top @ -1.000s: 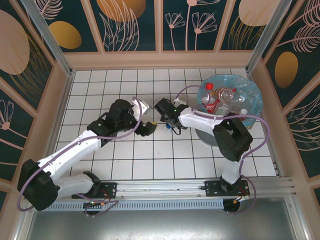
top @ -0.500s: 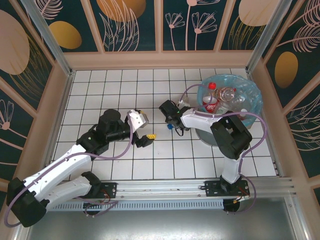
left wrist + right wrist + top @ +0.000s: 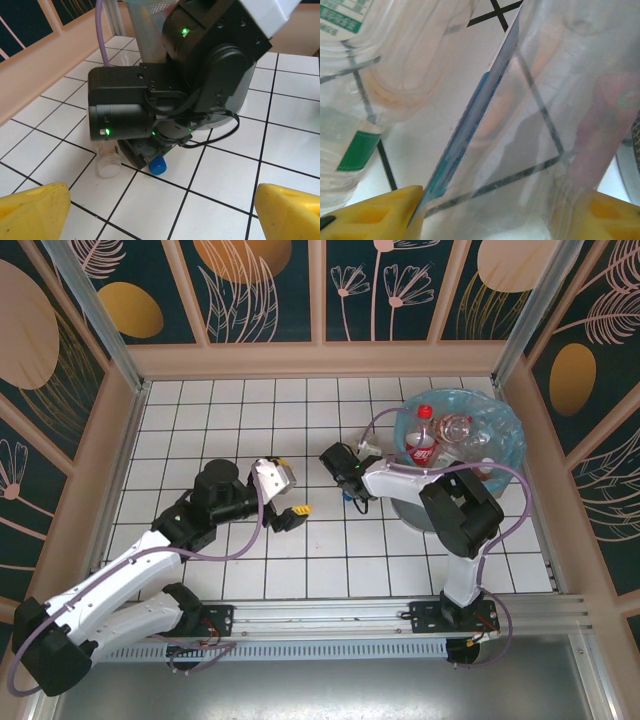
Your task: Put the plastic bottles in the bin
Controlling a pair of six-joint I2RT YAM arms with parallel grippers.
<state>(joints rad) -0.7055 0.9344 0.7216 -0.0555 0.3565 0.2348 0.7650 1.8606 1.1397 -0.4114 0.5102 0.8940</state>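
L arm: left pincer (image 3: 160, 212) is wide open w/ nothing btwn its blunt yellow tips, hovering high over the bench (image 3: 200, 420), a flat white surface w/ a thin black grid.

R arm: right pincer (image 3: 495, 215) is down at bench level just beside the bin (image 3: 410, 510). Its yellow tips sit either side of a clear bottle (image 3: 530, 125): thin see-through plastic w/ a blue label edge, lying on the bench. Jaws are partway in, but can't tell if they're actually clamped on it.

A second clear bottle (image 3: 360, 100), ribbed and w/ a green-and-white label, lies right next to it on the left. In the left wrist view, a small round blue cap (image 3: 158, 165) pokes out under the black R wrist housing.

The bin is round w/ a grey, mesh-looking wall and a crinkly translucent light-blue liner (image 3: 505, 430) over the rim. Inside are a red-capped bottle (image 3: 421, 440) w/ a red label, plus several clear ones piled beside it.
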